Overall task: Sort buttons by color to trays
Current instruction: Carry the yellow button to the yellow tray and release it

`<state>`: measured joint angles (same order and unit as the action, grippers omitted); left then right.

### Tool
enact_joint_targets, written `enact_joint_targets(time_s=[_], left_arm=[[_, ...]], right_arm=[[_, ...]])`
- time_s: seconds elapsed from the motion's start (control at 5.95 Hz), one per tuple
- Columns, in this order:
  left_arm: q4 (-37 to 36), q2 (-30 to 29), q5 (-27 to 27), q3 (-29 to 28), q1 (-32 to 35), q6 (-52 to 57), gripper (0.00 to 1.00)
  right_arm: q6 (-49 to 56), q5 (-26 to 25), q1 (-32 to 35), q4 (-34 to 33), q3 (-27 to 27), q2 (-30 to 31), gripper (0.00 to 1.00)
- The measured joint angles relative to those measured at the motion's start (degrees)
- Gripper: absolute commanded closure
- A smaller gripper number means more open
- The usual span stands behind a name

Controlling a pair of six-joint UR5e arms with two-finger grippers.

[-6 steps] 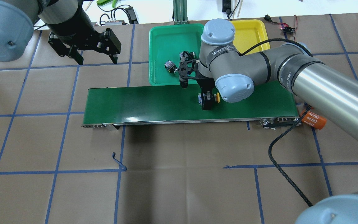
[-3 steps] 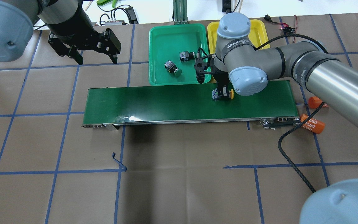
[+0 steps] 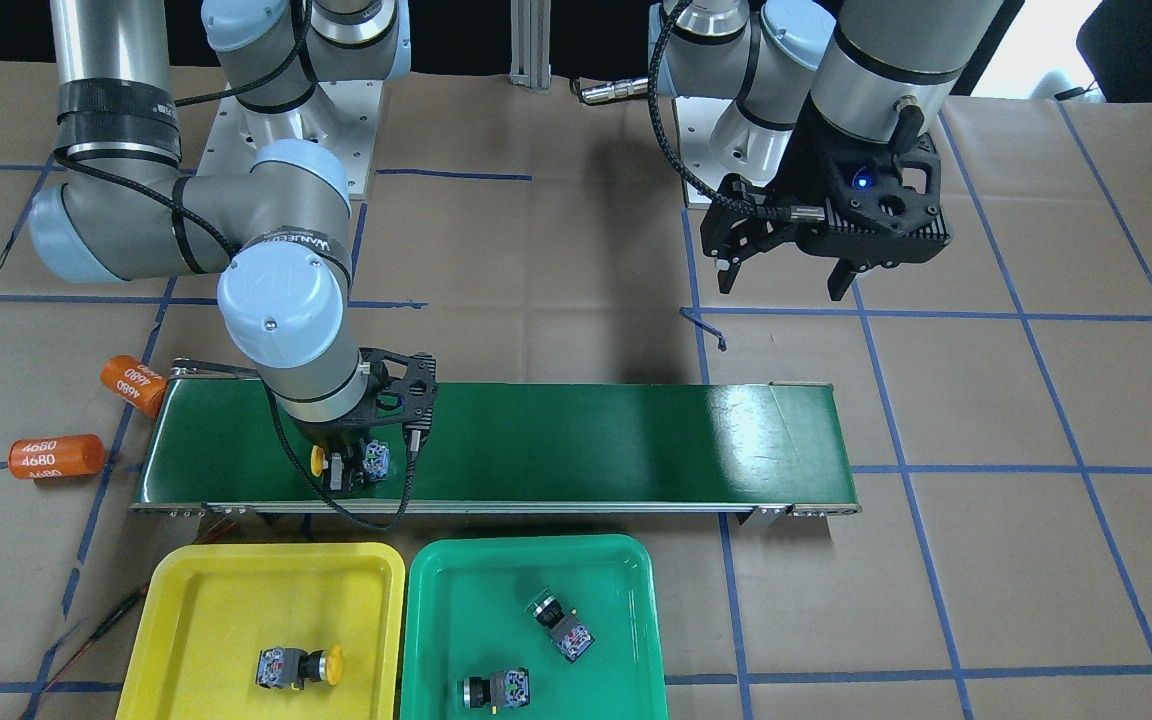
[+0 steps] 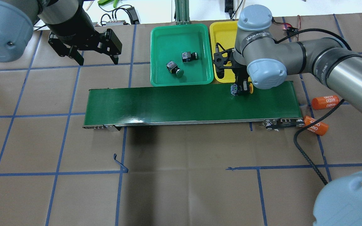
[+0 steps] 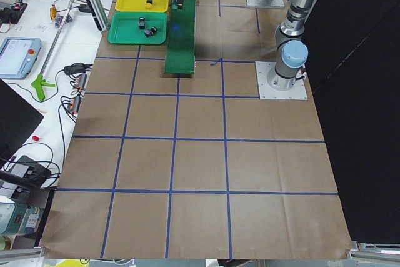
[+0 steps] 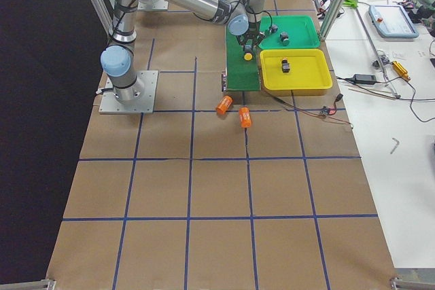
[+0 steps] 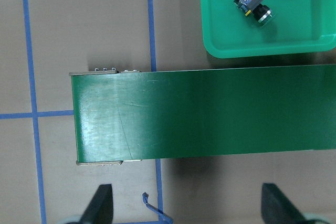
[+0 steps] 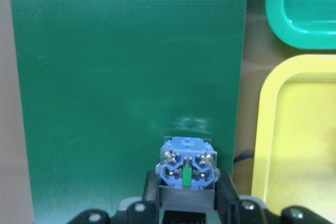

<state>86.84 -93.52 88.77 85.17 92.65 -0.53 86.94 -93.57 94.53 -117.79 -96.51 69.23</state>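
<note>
My right gripper (image 4: 243, 88) is shut on a yellow-capped button (image 4: 250, 88), holding it just above the belt's right end, beside the yellow tray (image 4: 222, 34). In the right wrist view the button's blue contact block (image 8: 188, 163) sits between the fingers. A second yellow button (image 3: 301, 667) lies in the yellow tray (image 3: 226, 600). Two buttons (image 4: 174, 68) (image 4: 189, 56) lie in the green tray (image 4: 168, 40). My left gripper (image 4: 98, 61) hangs open and holds nothing, over the paper to the left of the green tray.
A long dark-green conveyor belt (image 4: 168, 103) runs across the table in front of both trays. Two orange cylinders marked 4680 (image 4: 325, 102) (image 4: 316, 125) lie past its right end. A black cable (image 4: 306, 157) loops from the right arm over the paper.
My right arm has followed the yellow button to the right along the belt, from beside the green tray to beside the yellow tray. The left arm has not moved.
</note>
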Motion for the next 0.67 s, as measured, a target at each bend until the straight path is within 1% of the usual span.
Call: enact_joint_targets(time_s=[0.17,0.34,0.5,0.67], left_arm=[[0.0,0.0,0.0,0.02,-0.01,0.0,0.01],[0.0,0.0,0.0,0.06,-0.01,0.0,0.01],[0.0,0.03,0.0,0.08,-0.01,0.03,0.01],[0.0,0.04,0.0,0.12,-0.01,0.07,0.01]], right_arm=[[0.79,-0.62,-0.83,1.09,0.74,2.02,0.82],[1.03,-0.95,-1.16,1.72,2.7,3.1,0.82],[1.13,-0.91,-1.24,2.36,7.04,1.77,0.82],[1.29,-0.66,-1.26,3.27,13.4,-2.28,0.82]])
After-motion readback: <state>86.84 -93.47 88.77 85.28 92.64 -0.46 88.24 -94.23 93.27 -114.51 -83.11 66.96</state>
